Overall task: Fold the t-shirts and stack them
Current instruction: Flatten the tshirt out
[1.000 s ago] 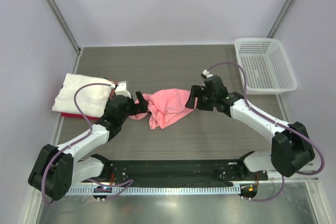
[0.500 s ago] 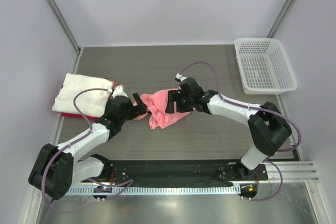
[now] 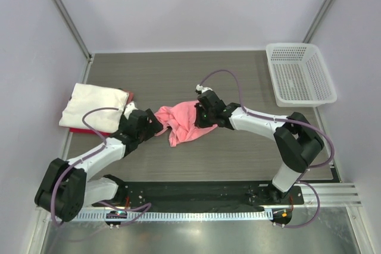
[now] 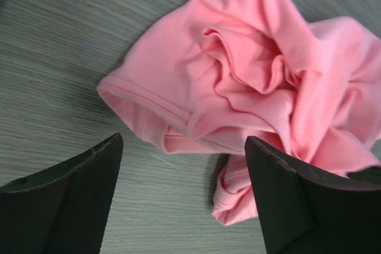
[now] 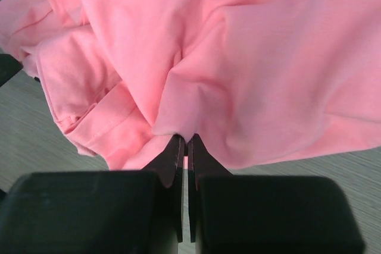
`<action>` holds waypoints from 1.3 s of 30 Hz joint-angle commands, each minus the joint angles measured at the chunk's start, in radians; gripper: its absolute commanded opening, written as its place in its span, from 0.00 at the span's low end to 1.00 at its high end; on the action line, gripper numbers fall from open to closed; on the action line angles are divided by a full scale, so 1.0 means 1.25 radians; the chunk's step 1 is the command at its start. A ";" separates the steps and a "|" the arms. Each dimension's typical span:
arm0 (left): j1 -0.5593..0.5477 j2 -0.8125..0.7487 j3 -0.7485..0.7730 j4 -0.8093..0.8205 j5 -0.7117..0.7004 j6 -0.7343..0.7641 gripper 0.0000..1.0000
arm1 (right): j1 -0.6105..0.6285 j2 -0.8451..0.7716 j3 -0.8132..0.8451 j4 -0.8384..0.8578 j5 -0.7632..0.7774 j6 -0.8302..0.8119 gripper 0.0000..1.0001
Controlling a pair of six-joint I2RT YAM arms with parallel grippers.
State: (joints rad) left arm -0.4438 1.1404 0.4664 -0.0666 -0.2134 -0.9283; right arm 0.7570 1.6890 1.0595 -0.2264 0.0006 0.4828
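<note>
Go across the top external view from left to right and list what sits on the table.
folded white t-shirt → left gripper → crumpled pink t-shirt → white mesh basket

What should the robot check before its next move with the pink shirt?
1. Grip of right gripper on pink t-shirt: ok, shut.
2. Opening of left gripper: ok, open.
3. The hem held by left gripper: not ok, not closed yet.
4. Flatness of pink t-shirt: not ok, crumpled.
5. Stack, white t-shirt on red t-shirt: ok.
6. Keeping clear of basket: ok, it sits apart.
</note>
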 commanded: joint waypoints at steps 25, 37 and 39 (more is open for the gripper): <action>0.154 0.041 0.481 -0.257 -0.098 0.112 0.00 | -0.378 -0.424 0.083 -0.128 0.158 0.079 0.01; 0.154 -0.281 0.558 -0.408 0.012 0.198 0.00 | -0.387 -0.712 0.067 -0.254 -0.056 0.018 0.01; 0.155 -0.317 0.591 -0.455 0.022 0.205 0.00 | -0.387 -0.720 0.106 -0.294 -0.106 0.008 0.01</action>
State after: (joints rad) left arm -0.2630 0.7990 1.1290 -0.5381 -0.1848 -0.7261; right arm 0.2836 0.8124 1.0897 -0.5217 -0.0025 0.5430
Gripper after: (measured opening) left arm 0.016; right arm 0.043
